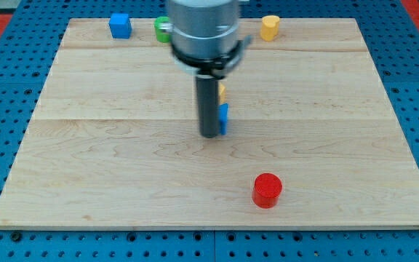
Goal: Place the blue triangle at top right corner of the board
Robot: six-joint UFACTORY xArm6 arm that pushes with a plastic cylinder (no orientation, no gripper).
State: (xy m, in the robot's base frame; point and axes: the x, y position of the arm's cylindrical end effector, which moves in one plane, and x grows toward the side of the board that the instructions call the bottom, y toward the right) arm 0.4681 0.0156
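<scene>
Centrally, my tip (pixel 210 135) touching a mostly hidden blue block (pixel 224 118), pale wood-grain board (pixel 122 167), glossy red cylinder (pixel 267 191), no gripper fitted.

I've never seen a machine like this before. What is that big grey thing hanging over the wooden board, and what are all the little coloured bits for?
That grey thing is a robot arm. It has no hand, just a dark rod, and my tip slides along the wooden board to push blocks around. There is only one picture, from a camera looking down at the board. Nothing is held; the rod only pushes. Right beside my tip, on the view's right, sits a blue block, partly hidden, with a bit of a yellow block just above it. Near the view's top are a blue cube, a green block and a yellow block. A red cylinder stands near the bottom.
</scene>
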